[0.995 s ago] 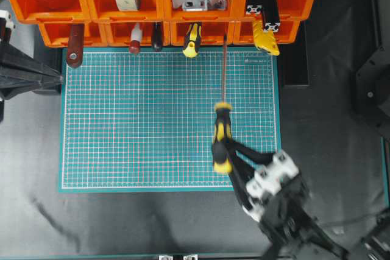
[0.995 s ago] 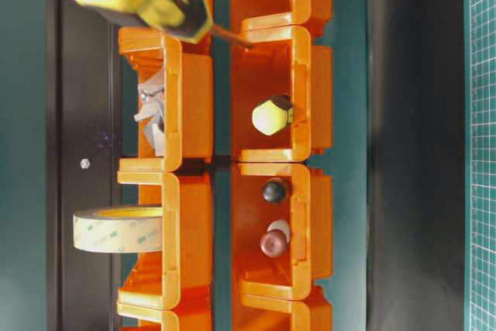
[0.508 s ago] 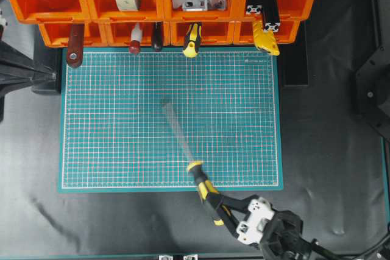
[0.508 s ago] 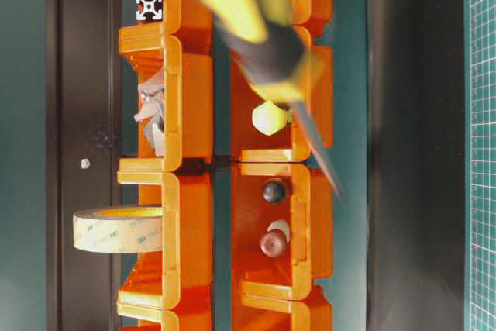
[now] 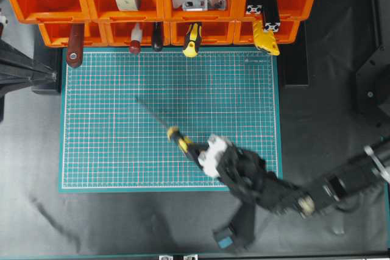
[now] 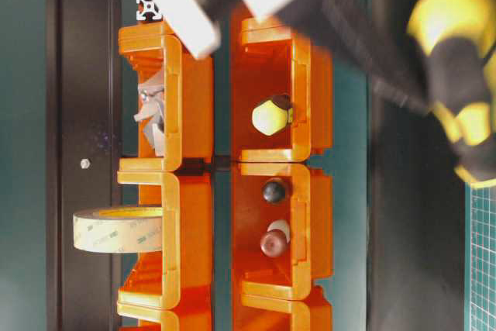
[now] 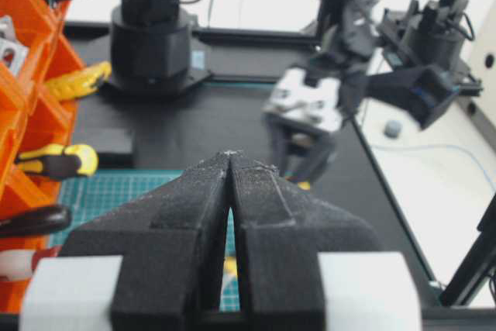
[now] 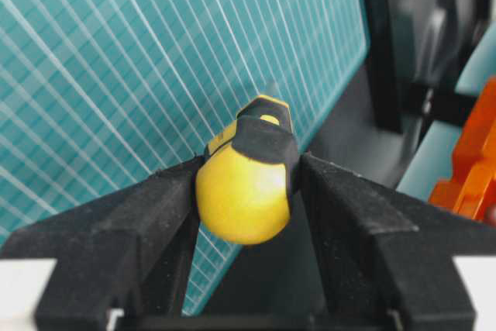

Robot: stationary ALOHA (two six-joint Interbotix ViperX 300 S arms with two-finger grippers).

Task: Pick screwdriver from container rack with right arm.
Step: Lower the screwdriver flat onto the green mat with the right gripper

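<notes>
I keep my right gripper [image 8: 244, 191] clamped on the screwdriver [image 5: 177, 138], shaft toward ten o'clock, lowering quickly onto the mat [image 5: 122, 120].

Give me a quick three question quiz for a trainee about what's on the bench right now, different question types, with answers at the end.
1. True or false: the right pincer holds the screwdriver by its handle.
2. The left pincer is: A) wide open B) shut and empty C) shut on tape.
3. Fill in: the screwdriver's shaft points over the green ____, toward the rack.

Key: 1 true; 2 B; 3 mat.
</notes>
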